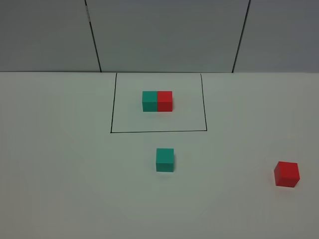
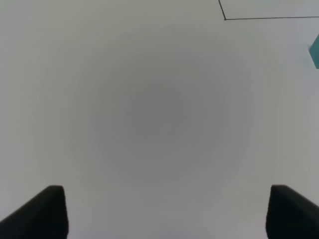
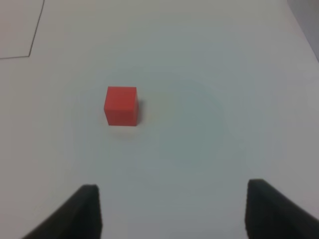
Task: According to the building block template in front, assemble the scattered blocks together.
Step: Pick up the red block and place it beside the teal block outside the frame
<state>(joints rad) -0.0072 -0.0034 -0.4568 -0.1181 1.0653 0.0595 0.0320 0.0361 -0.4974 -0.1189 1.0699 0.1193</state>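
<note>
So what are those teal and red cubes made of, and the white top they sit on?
The loose teal cube and loose red cube look like matte plastic or painted wood, I can't tell which: flat even colour, crisp edges, no glare, no visible grain. The joined pair in the drawn frame looks the same. The table seems a smooth white board or laminate: uniform, barely reflective.

teal cube edge-cropped, left end effector mostly cropped
</note>
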